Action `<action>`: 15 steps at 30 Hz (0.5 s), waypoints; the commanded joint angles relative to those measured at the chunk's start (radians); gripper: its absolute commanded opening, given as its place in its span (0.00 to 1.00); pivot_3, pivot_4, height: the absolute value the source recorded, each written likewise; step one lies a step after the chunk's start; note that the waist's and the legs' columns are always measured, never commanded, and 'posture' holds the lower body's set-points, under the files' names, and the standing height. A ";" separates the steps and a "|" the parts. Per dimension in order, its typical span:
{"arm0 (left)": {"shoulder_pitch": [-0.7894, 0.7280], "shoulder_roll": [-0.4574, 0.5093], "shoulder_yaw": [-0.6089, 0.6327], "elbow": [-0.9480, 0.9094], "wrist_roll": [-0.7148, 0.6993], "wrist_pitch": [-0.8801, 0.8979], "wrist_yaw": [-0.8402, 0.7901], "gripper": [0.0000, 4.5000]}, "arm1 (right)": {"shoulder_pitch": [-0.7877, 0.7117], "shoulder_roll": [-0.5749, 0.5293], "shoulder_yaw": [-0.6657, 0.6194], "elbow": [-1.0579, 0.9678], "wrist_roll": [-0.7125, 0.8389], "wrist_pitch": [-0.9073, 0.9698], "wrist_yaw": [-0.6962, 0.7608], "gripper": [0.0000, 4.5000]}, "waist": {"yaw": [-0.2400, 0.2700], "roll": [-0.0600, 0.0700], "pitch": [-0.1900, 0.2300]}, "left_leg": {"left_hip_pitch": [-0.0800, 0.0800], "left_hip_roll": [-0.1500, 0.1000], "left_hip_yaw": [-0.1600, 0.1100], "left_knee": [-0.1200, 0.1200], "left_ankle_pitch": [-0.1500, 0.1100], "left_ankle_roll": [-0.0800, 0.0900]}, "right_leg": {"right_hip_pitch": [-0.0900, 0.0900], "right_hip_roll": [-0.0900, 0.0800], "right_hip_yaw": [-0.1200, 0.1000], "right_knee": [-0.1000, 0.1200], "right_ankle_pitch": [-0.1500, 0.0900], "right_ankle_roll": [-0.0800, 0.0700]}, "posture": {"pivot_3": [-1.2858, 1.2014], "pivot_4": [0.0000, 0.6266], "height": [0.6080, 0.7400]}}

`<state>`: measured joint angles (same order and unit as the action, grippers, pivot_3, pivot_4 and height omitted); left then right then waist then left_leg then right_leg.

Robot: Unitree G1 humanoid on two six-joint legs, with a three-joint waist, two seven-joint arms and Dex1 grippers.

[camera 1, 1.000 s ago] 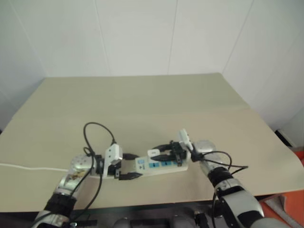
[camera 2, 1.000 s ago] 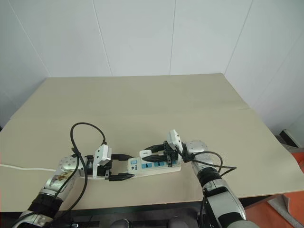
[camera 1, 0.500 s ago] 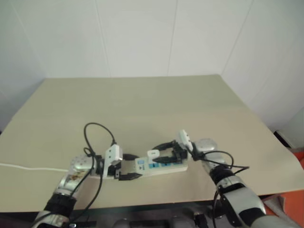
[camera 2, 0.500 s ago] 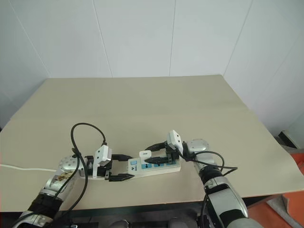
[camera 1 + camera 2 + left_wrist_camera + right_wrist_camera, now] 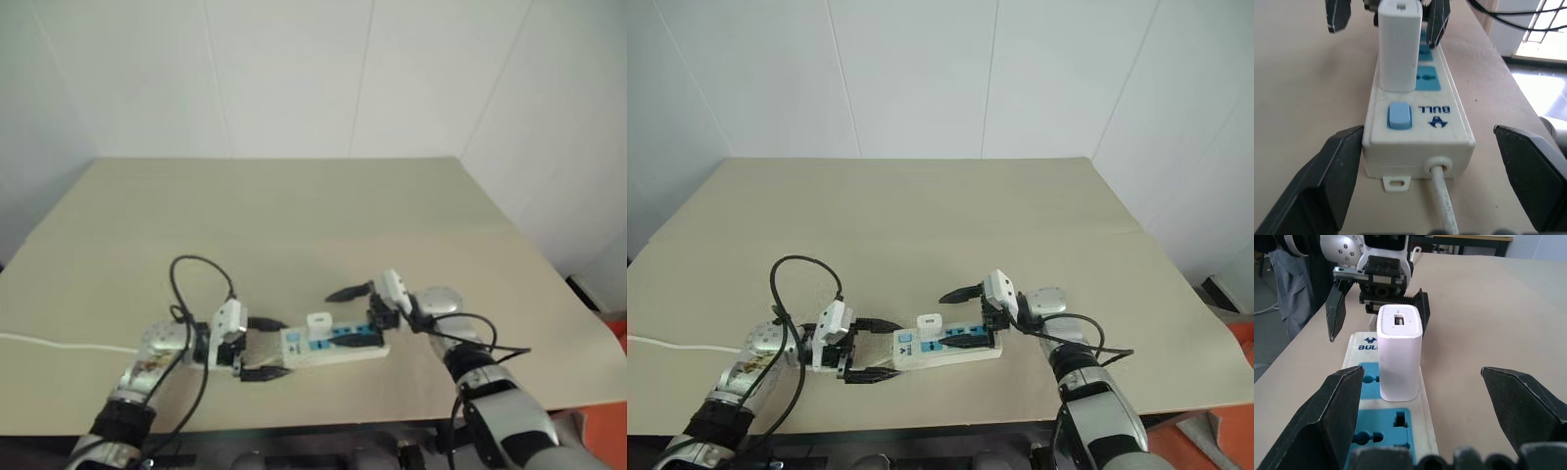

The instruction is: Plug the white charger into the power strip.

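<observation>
white plastic all round: the charger (image 5: 1399, 352) stood upright in the socket nearest the switch end of the power strip (image 5: 1418, 131), which lay on the tan worktop (image 5: 921, 215) between my two arms. i judged the plugging done, since the charger's base sat flush on the blue socket face with no prongs showing.

my left tool (image 5: 1442, 171) was spread wide, its fingers (image 5: 1322, 181) flanking the cord end of the strip without pressing on it, and it held nothing. my right tool (image 5: 1435, 406) was likewise wide open and empty, its two fingers standing off either side of the charger from the far end of the strip.

i judged the charger light, hard and smooth-sided, likely to slip under a careless pinch, so the flat opposite faces of its body would be the place to take hold of it. the strip looked stiff and light enough to slide on the worktop if pushed, so bracing it at the switch end, near the thin cord (image 5: 1444, 208), seemed sensible.
</observation>
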<state>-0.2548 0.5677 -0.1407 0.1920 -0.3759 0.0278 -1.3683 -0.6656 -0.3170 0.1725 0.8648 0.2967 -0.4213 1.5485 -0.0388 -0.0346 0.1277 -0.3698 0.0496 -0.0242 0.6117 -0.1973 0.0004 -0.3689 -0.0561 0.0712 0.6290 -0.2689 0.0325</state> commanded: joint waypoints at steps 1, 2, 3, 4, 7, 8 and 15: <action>0.020 0.048 0.038 -0.105 -0.098 0.075 -0.076 1.00 | 0.062 -0.035 0.020 0.030 -0.044 0.034 0.057 1.00 | 0.000 0.000 0.001 | 0.000 0.000 0.000 0.000 0.000 0.000 | 0.000 0.000 0.000 0.000 0.000 0.000 | 0.52 0.24 1.00; 0.028 0.051 0.056 -0.114 -0.098 0.057 -0.064 1.00 | 0.062 -0.045 0.018 0.006 -0.023 0.056 0.062 1.00 | 0.000 0.001 0.001 | -0.001 0.000 0.000 0.000 0.000 0.000 | 0.000 0.000 0.000 0.000 0.000 0.000 | 0.52 0.24 1.00; 0.030 0.053 0.076 -0.115 -0.095 0.039 -0.045 1.00 | 0.066 -0.056 0.006 -0.030 0.013 0.083 0.065 1.00 | 0.002 0.001 0.002 | -0.001 0.000 0.000 0.000 0.000 0.000 | 0.000 0.000 0.000 -0.001 0.000 0.000 | 0.52 0.24 1.00; 0.029 0.061 0.104 -0.116 -0.106 0.042 -0.034 1.00 | 0.074 -0.069 -0.025 -0.082 0.051 0.118 0.066 1.00 | 0.006 0.000 0.003 | -0.001 0.000 0.000 0.000 0.000 0.000 | -0.001 -0.002 0.000 -0.001 0.000 0.000 | 0.52 0.24 1.00; 0.018 0.127 0.177 -0.130 -0.165 0.105 -0.068 1.00 | 0.112 -0.183 -0.077 -0.268 0.145 0.176 0.065 1.00 | 0.016 0.005 0.012 | -0.007 0.000 0.000 0.000 0.000 0.000 | -0.004 -0.003 -0.002 -0.001 0.001 -0.002 | 0.52 0.24 1.00; 0.014 0.147 0.201 -0.132 -0.186 0.123 -0.076 1.00 | 0.124 -0.242 -0.087 -0.329 0.182 0.206 0.065 1.00 | 0.021 0.007 0.013 | -0.012 0.000 0.001 0.000 0.000 0.000 | -0.009 -0.003 -0.002 -0.001 0.002 -0.003 | 0.52 0.24 1.00; 0.048 0.261 0.280 -0.091 -0.175 0.084 -0.167 1.00 | 0.225 -0.657 -0.152 -0.587 0.374 0.279 0.066 1.00 | 0.022 0.019 0.025 | -0.030 -0.002 0.003 -0.001 0.000 0.001 | -0.026 -0.003 -0.002 -0.003 0.005 0.006 | 0.52 0.24 1.00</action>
<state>-0.2270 0.7952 0.1048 0.0963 -0.5518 0.1419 -1.4946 -0.4663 -0.9077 0.0603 0.3443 0.6178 -0.1473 1.5607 -0.0170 -0.0151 0.1530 -0.3993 0.0482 -0.0211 0.6083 -0.1982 0.0019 -0.3953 -0.0586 0.0695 0.6249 -0.2644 0.0382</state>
